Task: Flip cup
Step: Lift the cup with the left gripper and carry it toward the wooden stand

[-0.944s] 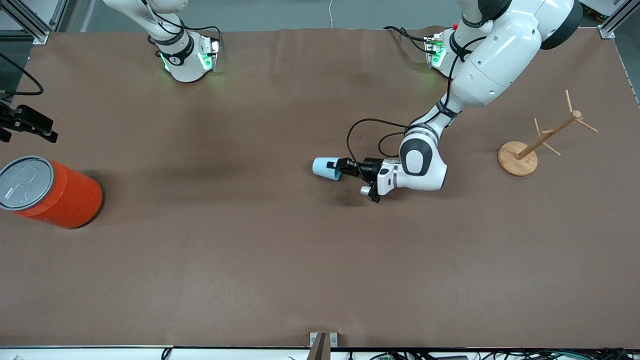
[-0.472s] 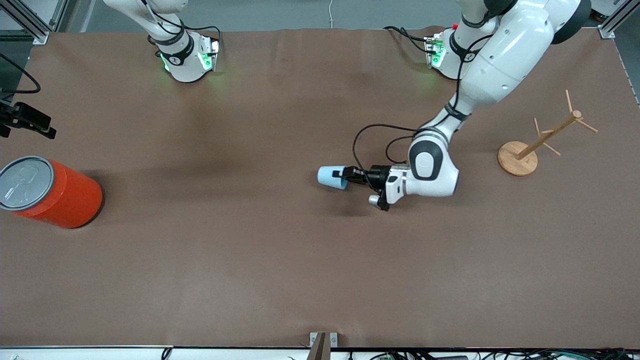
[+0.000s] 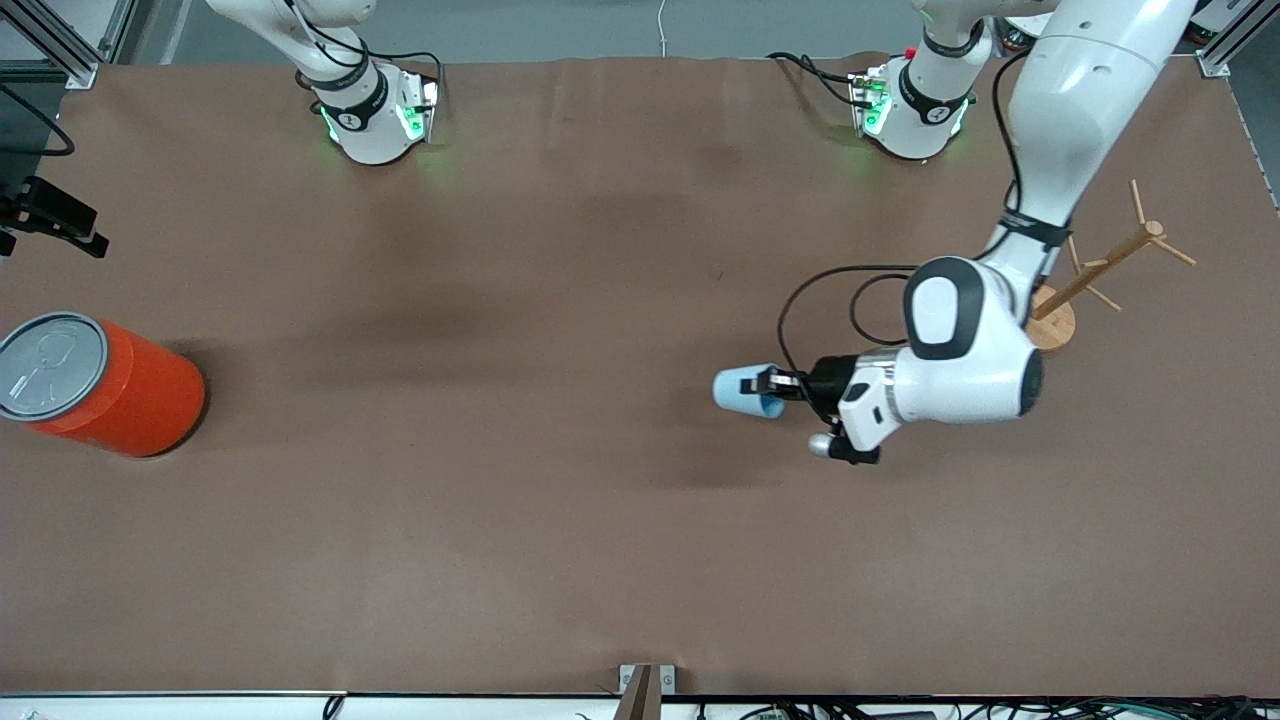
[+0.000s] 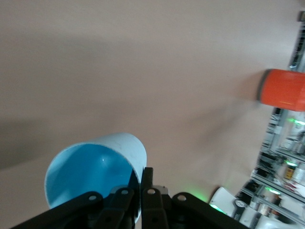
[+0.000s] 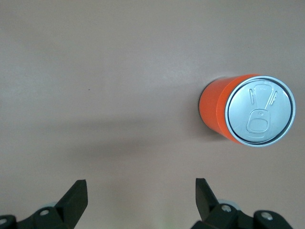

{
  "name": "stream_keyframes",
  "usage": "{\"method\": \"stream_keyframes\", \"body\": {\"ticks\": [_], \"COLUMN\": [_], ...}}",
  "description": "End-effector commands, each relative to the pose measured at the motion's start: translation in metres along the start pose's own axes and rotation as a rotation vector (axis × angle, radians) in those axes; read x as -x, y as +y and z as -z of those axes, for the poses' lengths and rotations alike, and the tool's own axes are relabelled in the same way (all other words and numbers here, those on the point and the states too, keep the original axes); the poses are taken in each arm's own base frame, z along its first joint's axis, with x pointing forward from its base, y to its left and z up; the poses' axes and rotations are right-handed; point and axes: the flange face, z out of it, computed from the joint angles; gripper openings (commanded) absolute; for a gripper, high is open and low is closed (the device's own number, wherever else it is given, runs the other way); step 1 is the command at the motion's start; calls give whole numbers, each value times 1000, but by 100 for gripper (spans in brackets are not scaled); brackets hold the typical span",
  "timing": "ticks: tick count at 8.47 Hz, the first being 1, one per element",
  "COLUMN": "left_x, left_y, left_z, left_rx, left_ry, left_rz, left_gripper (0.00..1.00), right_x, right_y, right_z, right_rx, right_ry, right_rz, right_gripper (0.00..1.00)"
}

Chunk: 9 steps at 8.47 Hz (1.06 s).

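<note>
The small light-blue cup [image 3: 742, 390] lies on its side in the air over the brown table. My left gripper [image 3: 773, 384] is shut on its rim, one finger inside and one outside. In the left wrist view the cup [image 4: 102, 164] shows its brighter blue inside, with the fingers [image 4: 147, 183] pinching its wall. My right gripper [image 3: 50, 215] is at the right arm's end of the table, above the orange canister, and waits. Its fingers [image 5: 78, 195] stand wide apart and empty in the right wrist view.
A large orange canister [image 3: 95, 385] with a grey lid stands at the right arm's end of the table; it also shows in the right wrist view [image 5: 248, 116]. A wooden mug tree [image 3: 1080, 280] stands at the left arm's end, partly hidden by the left arm.
My left gripper has lifted the cup and carried it toward the left arm's end of the table and nearer the front camera. The right gripper has drifted slightly away from the canister.
</note>
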Motion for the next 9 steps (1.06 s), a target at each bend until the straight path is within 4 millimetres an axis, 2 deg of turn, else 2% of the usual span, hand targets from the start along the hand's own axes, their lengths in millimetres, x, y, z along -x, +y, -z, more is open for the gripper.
{"method": "stream_keyframes", "body": {"ticks": [1,2,3,4,5,8,9], "left_x": [-21,-26,-29,-32,-37,-60,-62], "left_y": [-36,-60,-72,-87,-111,-161,-162], "left_z": [53,70,82,84,93,93,87], "left_rx": [-187,-300,-420,-524,-606,-760,-764], "left_ry": [11,25,36,30,32,24,25], "left_rz": [-17,-44,-85,-110,-101,-112,-103], "left_gripper": [0,0,0,0,0,0,0], "right_x": [4,4,4,4,4,5,5], "right_y": [0,0,0,1,0,4,4], "right_z": [2,6,5,4,4,2,3], "right_rx": [-16,-14,-12,-14,-12,-10,-10], "right_ry": [10,21,18,16,16,5,7], "right_rz": [-16,-18,-18,-19,-18,-26,-24], "right_gripper": [100,100,100,100,100,100,100]}}
